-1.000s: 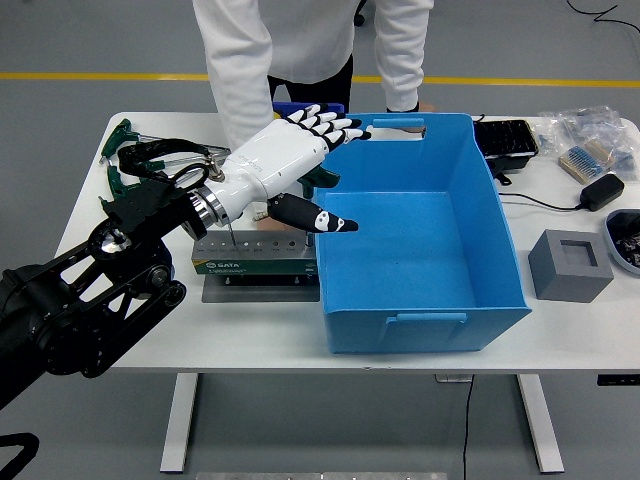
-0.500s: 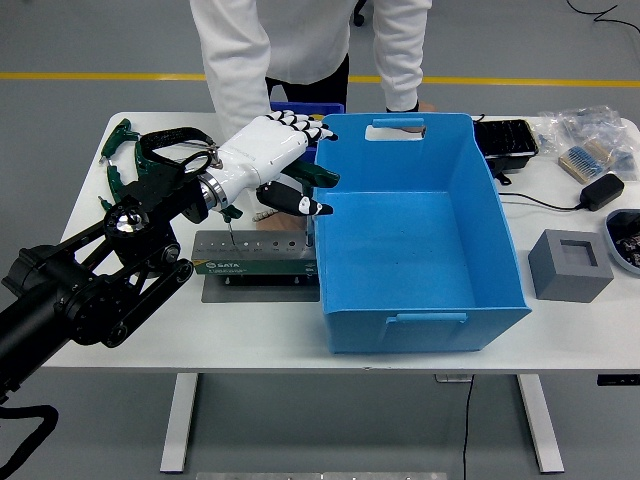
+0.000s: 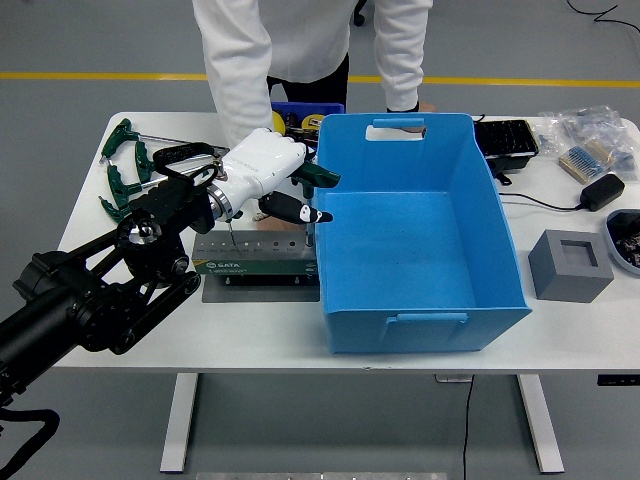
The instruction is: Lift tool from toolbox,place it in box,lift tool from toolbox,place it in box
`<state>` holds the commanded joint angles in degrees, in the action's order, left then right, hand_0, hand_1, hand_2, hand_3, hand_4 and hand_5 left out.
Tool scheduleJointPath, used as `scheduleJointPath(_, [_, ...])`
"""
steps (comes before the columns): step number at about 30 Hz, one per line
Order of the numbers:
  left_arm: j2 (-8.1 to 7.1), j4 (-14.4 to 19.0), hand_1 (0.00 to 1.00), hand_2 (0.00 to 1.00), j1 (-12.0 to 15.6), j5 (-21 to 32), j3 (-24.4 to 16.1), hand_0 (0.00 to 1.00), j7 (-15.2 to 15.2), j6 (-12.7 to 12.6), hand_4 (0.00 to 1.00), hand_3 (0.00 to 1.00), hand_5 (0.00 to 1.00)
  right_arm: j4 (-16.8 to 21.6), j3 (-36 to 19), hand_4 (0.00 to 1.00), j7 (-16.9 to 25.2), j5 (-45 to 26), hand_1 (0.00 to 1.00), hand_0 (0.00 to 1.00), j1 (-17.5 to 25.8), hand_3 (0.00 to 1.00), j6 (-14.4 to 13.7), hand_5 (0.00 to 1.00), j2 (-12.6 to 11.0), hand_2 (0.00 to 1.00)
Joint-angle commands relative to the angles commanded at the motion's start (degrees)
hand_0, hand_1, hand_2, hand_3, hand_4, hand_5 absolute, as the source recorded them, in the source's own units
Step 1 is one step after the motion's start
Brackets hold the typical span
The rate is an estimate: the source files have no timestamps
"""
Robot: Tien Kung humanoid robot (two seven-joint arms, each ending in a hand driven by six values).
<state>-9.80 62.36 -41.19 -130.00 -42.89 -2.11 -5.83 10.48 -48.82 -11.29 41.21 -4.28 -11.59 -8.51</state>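
A grey toolbox (image 3: pixel 255 255) with a row of holes lies on the table, left of the big blue box (image 3: pixel 420 240). A tool with a green handle (image 3: pixel 322 176) stands at the toolbox's right end, against the blue box's left wall. My left hand (image 3: pixel 290 185), white with black fingertips, hovers over the toolbox just left of that handle. Its fingers lie by the handle and its thumb (image 3: pixel 303 212) sticks out below, clear of it. The hand is open and holds nothing. I see no tool inside the blue box.
Several green T-handle tools (image 3: pixel 125 165) lie at the table's left end. A person stands at the far side with one sleeve (image 3: pixel 240 90) behind my hand. On the right are a grey block (image 3: pixel 570 265), a black adapter (image 3: pixel 600 190) and a black tray (image 3: pixel 505 140).
My left hand has drawn back to the left from over the blue box's corner to above the toolbox, and its spread fingers have come closer together by the green handle.
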Motion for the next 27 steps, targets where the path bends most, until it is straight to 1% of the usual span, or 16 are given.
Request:
scheduleJointPath(4, [0.16, -0.69, 0.32, 0.311, -0.16, 0.0, 0.7, 0.42, -1.31, -0.91, 0.998, 0.394, 0.749, 0.0, 0.14, 0.88, 0.04, -0.22, 0.656, 0.702, 0.07, 0.669, -0.02, 0.833, 0.03, 0.742])
scheduleJointPath(5, [0.17, -0.78, 0.236, 0.244, -0.19, 0.0, 0.79, 0.349, -1.51, -0.96, 0.998, 0.32, 0.767, 0.0, 0.16, 0.88, 0.04, -0.23, 0.656, 0.702, 0.08, 0.666, -0.02, 0.833, 0.03, 0.742])
scheduleJointPath(10, [0.24, -1.2, 0.236, 0.244, -0.2, 0.0, 0.93, 0.349, -2.01, -1.43, 0.998, 0.32, 0.767, 0.0, 0.09, 0.88, 0.02, -0.08, 0.656, 0.702, 0.26, 0.666, 0.03, 0.833, 0.04, 0.742])
scheduleJointPath(11, [0.25, -1.38, 0.171, 0.193, -0.22, 0.0, 0.98, 0.301, -2.06, -1.55, 0.998, 0.256, 0.772, 0.0, 0.09, 0.88, 0.02, -0.06, 0.655, 0.702, 0.31, 0.667, 0.04, 0.832, 0.04, 0.742])
scheduleJointPath(16, [0.36, -2.21, 0.171, 0.193, -0.41, 0.0, 1.35, 0.301, -2.19, -1.76, 0.998, 0.256, 0.772, 0.01, 0.01, 0.88, -0.02, 0.1, 0.655, 0.702, 0.47, 0.667, 0.06, 0.832, 0.07, 0.742])
scheduleJointPath(17, [0.38, -2.36, 0.118, 0.153, -0.45, 0.0, 1.41, 0.272, -2.21, -1.73, 0.998, 0.205, 0.772, 0.02, 0.01, 0.88, -0.03, 0.11, 0.656, 0.703, 0.48, 0.666, 0.05, 0.831, 0.07, 0.742])
scheduleJointPath(22, [0.48, -2.92, 0.118, 0.153, -0.66, 0.0, 1.74, 0.272, -2.41, -1.83, 0.998, 0.205, 0.772, 0.03, 0.07, 0.88, -0.02, 0.05, 0.656, 0.703, 0.52, 0.666, 0.03, 0.831, 0.07, 0.742])
scheduleJointPath(23, [0.5, -2.96, 0.073, 0.115, -0.69, 0.0, 1.78, 0.23, -2.47, -1.84, 0.998, 0.16, 0.782, 0.03, 0.09, 0.88, -0.01, 0.0, 0.655, 0.702, 0.52, 0.666, 0.01, 0.83, 0.07, 0.742])
scheduleJointPath(27, [0.59, -3.0, 0.073, 0.115, -0.76, 0.0, 1.99, 0.23, -2.85, -2.13, 0.998, 0.16, 0.782, 0.02, 0.29, 0.88, 0.06, -0.36, 0.655, 0.702, 0.48, 0.666, -0.02, 0.83, 0.07, 0.742])
